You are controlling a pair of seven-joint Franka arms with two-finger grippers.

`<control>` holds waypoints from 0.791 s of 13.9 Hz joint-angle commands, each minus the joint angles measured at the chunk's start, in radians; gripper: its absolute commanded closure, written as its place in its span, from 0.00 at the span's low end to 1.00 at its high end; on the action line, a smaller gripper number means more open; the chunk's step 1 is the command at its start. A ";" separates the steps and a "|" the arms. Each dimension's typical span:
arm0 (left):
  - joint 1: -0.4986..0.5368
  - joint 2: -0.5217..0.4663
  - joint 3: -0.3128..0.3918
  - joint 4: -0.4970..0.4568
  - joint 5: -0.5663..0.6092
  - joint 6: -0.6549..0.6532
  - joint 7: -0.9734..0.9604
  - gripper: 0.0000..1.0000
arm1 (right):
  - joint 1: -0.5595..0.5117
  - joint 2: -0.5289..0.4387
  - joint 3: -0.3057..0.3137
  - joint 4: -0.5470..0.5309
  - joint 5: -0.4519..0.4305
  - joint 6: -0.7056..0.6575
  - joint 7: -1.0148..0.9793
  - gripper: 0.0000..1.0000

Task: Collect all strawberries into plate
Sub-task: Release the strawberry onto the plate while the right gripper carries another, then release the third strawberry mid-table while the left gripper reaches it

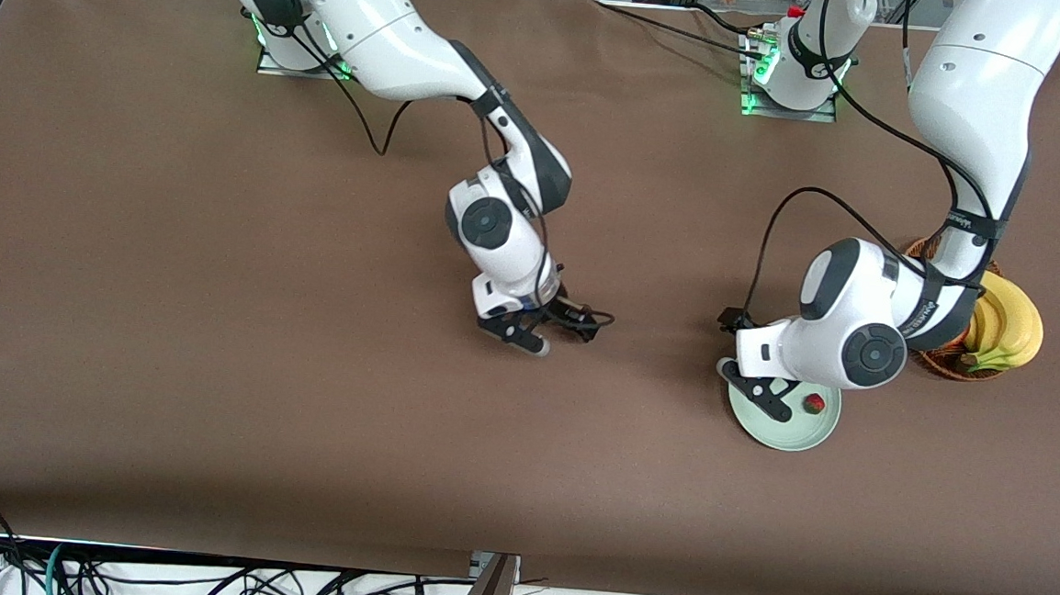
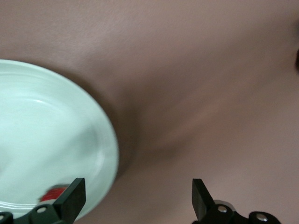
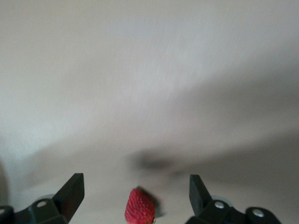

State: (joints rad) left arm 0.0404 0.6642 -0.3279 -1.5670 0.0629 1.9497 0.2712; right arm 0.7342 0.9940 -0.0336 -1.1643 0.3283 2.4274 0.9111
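Note:
The pale green plate (image 1: 793, 433) lies toward the left arm's end of the table. One strawberry (image 1: 815, 404) lies in it. My left gripper (image 1: 753, 389) is open and empty, low over the plate's rim on the side toward the right arm. In the left wrist view (image 2: 138, 200) one finger is over the plate (image 2: 46, 140), the other over bare table, and the strawberry (image 2: 52, 193) shows partly. My right gripper (image 1: 562, 334) is open, low over the table's middle. In the right wrist view (image 3: 135, 200) a second strawberry (image 3: 139, 212) lies on the table between its fingers, untouched. No third strawberry shows.
A brown wicker basket (image 1: 945, 364) with bananas (image 1: 1007, 327) stands beside the plate, farther from the front camera and mostly under the left arm. Brown cloth covers the table.

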 commanded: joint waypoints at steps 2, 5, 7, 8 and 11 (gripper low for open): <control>-0.063 -0.023 -0.040 -0.015 -0.005 -0.002 -0.293 0.00 | -0.146 -0.079 0.014 0.069 -0.017 -0.296 -0.264 0.00; -0.154 -0.002 -0.036 -0.015 0.005 0.057 -0.589 0.00 | -0.270 -0.168 0.003 0.068 -0.032 -0.556 -0.528 0.00; -0.215 0.027 -0.036 -0.018 0.005 0.147 -0.743 0.00 | -0.315 -0.219 -0.032 0.068 -0.130 -0.768 -0.645 0.00; -0.253 0.044 -0.031 -0.021 0.005 0.200 -0.836 0.00 | -0.325 -0.238 -0.058 0.068 -0.164 -0.841 -0.700 0.00; -0.342 0.081 -0.007 -0.022 0.107 0.281 -1.032 0.00 | -0.389 -0.343 -0.083 0.037 -0.179 -0.902 -0.778 0.00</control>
State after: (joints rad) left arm -0.2524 0.7268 -0.3641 -1.5926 0.0963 2.2026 -0.6605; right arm 0.3734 0.7353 -0.1202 -1.0800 0.1749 1.5646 0.1693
